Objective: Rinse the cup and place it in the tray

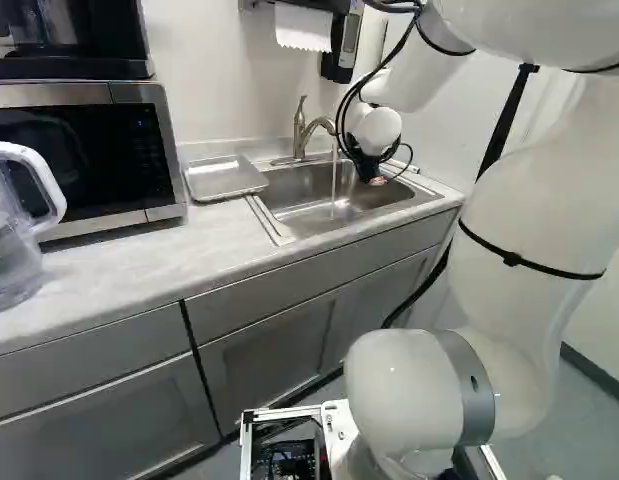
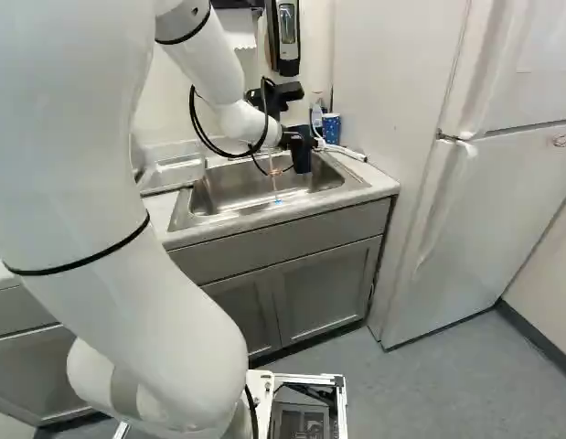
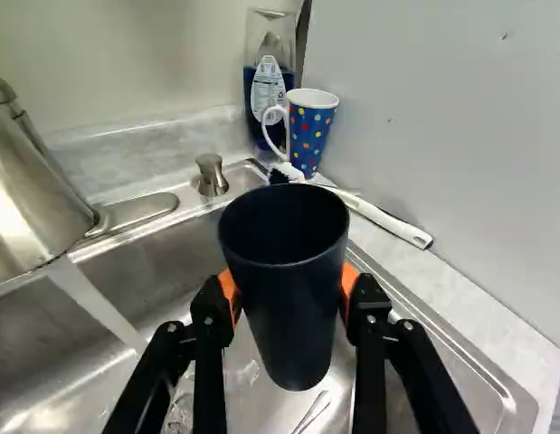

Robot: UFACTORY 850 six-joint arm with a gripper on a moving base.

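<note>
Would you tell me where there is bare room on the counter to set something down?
The counter is bare in front of the microwave, between pitcher and sink. It's crowded beyond the cup in the claw, where brush, dotted mug and bottle cluster.

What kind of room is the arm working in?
Probably an office kitchenette or break room: a steel sink with running water set in a counter, a microwave beside it, and what looks like a fridge to the right in the right base view.
</note>
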